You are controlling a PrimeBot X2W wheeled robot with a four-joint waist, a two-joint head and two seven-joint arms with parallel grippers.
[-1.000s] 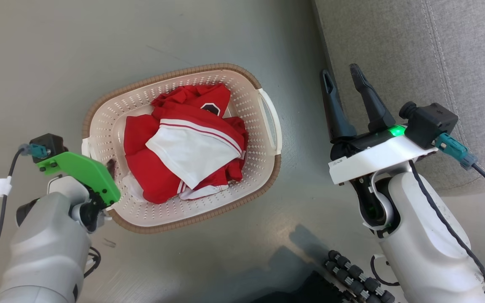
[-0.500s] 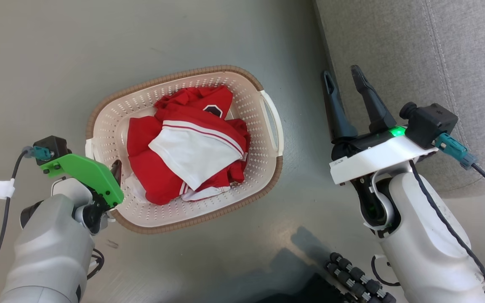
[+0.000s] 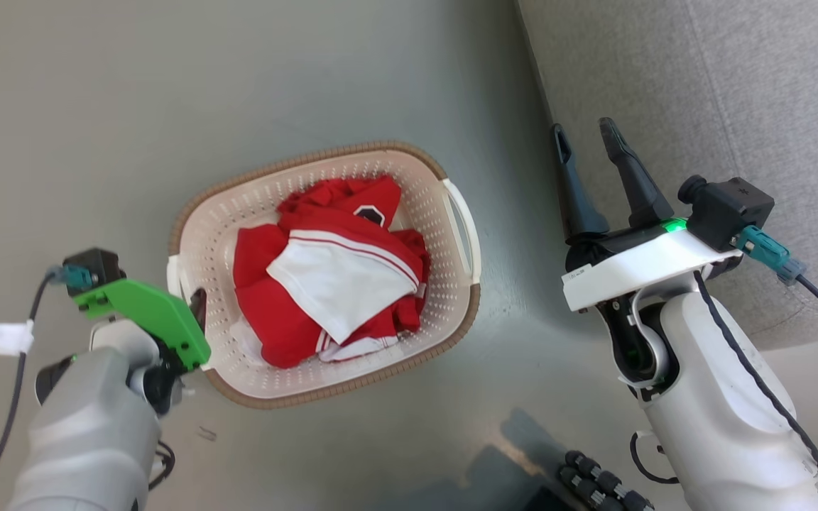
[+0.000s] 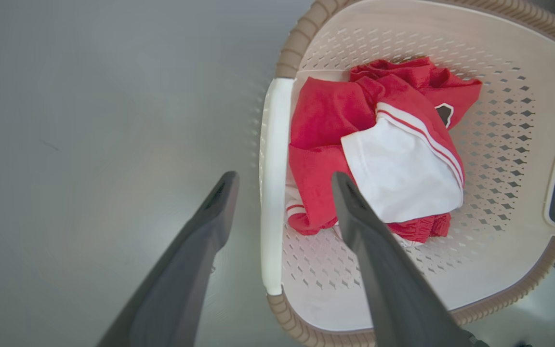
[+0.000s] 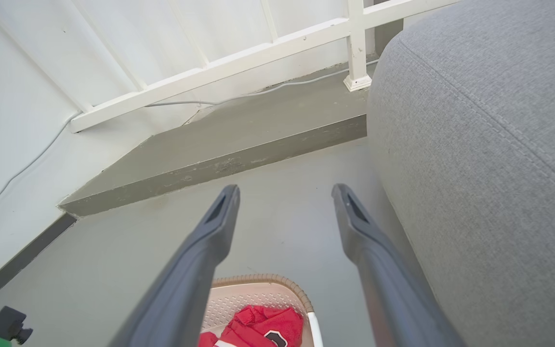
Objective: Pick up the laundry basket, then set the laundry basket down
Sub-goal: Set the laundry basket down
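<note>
While hanging low over the near left of the grey floor (image 3: 238,71), spreading the left gripper (image 4: 282,180) wide, fingers released and clamping nothing. Straddling the basket's white left handle (image 4: 272,193): placing one finger (image 4: 210,226) outside over the floor and the other (image 4: 359,226) inside above the clothes; cannot tell whether either is touching the plastic. Carrying a green bracket (image 3: 146,316) on that wrist, hiding most of the fingers from the head camera.

Just beyond, sitting on the floor near its middle: the laundry basket (image 3: 444,284), lying slantwise across the head view. Cradling a crumpled heap of red and white clothes (image 3: 338,284) in its middle. Turning the second white handle (image 3: 473,241) toward the right arm.

Farther right, hovering well apart from that handle: the right gripper (image 3: 583,131), fingers parted and gripping nothing. Pointing over bare floor just beside the edge of a grey sofa (image 3: 700,92).

Past those fingertips in the right wrist view, rising into a low grey step (image 5: 239,140) and ending at a white railing (image 5: 239,63) along the wall.
</note>
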